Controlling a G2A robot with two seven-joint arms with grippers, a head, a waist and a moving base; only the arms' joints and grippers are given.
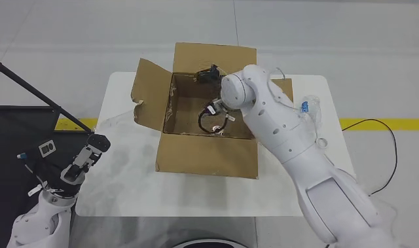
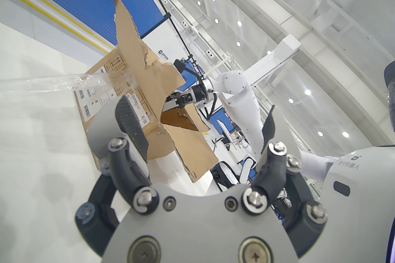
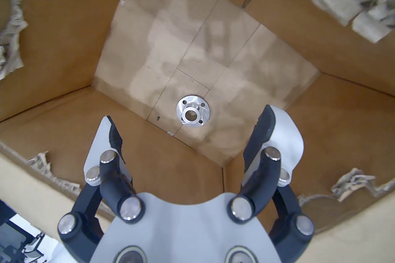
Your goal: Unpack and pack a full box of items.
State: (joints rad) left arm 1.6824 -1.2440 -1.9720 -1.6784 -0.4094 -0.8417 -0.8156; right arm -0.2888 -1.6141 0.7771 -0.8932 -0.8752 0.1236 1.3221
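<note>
- The right gripper hangs inside the open box, pointing down, its jaws spread wide and holding nothing.
- Straight below it, between the two pads, a small metal flange lies flat on the box floor, with its raised hub up and close to one wall.
- The flange looks like solid machined metal: stiff, not fragile, probably heavy for its size, and smooth enough to slip.
- Its rim sits low on the cardboard, so the raised hub in the middle seems the surer place to pinch. Gripping across the disc's edge would need the pads right down on the floor.
- The box flaps are torn and stand open around the arm.
- The left gripper sits near the left edge of the table, also wide and empty, well apart from the box.
</note>
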